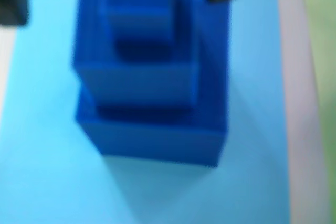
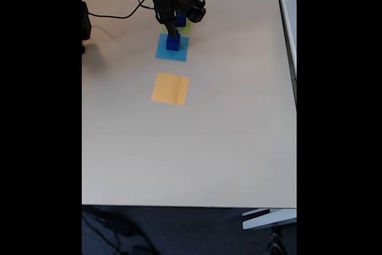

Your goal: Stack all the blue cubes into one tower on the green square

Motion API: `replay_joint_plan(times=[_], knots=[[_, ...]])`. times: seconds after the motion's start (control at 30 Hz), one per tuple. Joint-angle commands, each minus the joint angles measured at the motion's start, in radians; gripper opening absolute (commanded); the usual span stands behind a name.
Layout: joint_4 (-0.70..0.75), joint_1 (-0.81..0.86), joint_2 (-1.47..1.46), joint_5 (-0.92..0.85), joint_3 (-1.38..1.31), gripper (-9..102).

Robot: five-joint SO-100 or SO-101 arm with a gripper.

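In my fixed view: orange square, mid-frame. Beyond it, blue cubes stacked on light-blue square. Gripper over stack; finger spread I cannot tell. Green square upper right in wrist view. No legible writing.

Dark royal-blue cubes, light-blue square, lime-green square, orange square, beige table.
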Motion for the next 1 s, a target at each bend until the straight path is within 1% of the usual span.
replay_joint_plan(times=[0.0, 0.97], knots=[[-0.018, 0.003, 0.008, 0.003, -0.021, 16], [-0.015, 0.017, 0.009, -0.005, -0.018, 6]])
